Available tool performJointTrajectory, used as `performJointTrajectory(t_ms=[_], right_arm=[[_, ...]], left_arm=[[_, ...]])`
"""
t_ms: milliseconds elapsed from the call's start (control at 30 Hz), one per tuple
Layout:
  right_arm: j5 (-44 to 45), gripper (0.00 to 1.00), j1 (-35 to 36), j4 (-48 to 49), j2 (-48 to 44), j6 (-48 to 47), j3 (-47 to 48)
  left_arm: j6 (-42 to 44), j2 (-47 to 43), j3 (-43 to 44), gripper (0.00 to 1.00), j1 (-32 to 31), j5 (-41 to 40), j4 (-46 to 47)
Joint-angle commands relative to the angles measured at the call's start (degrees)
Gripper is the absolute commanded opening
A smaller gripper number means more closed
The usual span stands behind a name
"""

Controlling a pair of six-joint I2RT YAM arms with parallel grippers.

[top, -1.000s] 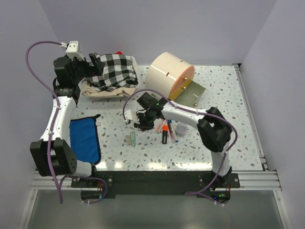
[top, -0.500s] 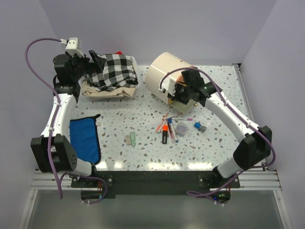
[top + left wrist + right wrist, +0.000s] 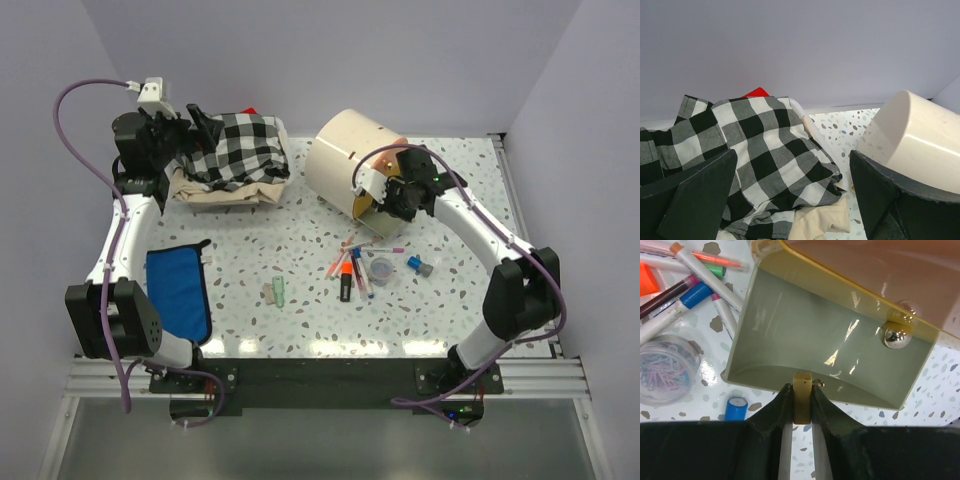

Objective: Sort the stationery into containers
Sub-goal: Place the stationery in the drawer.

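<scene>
Right wrist: jaws pinch tan block [image 3: 802, 390], glossy drawer [image 3: 805, 340].

Cabinet [image 3: 340, 160] behind pens [image 3: 358, 270], cloth pile [image 3: 235, 150] at its left — erasers [image 3: 278, 291] left of pens

The cream drum-shaped cabinet [image 3: 345, 158] sits at the back of the bench, its orange front turned toward the near right. One olive-walled drawer [image 3: 810, 340] stands pulled out, a small tan block [image 3: 802, 382] pinched between the right gripper's [image 3: 802, 392] fingers. Just in front lie crossed pens [image 3: 358, 262], an orange highlighter [image 3: 345, 270], a clear round pot [image 3: 381, 268] of paper clips and a small blue cylinder [image 3: 412, 263]. The beige eraser [image 3: 268, 291] and green eraser [image 3: 282, 292] lie side by side, apart to the left.
</scene>
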Motion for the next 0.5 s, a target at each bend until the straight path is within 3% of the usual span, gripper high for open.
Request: performJointTrajectory(t_ms=[0, 200, 400, 467], right_arm=[[0.82, 0.34, -0.36, 3.13, 2.16, -0.81, 0.57], [0.21, 0.50, -0.45, 1.82, 0.68, 0.15, 1.46], [-2.07, 0.52, -0.45, -2.92, -7.13, 3.58, 1.80], [-7.51, 0.52, -0.28, -8.43, -10.03, 2.36, 3.21]], left_arm=[[-0.61, -0.42, 1.81, 0.99, 0.35, 1.19, 2.26], [-0.61, -0.42, 1.90, 0.99, 0.44, 1.37, 2.44], [-1.31, -0.60, 1.37, 0.99, 0.35, 1.81, 2.88], [-1.31, -0.69, 1.37, 0.99, 0.35, 1.98, 2.97]])
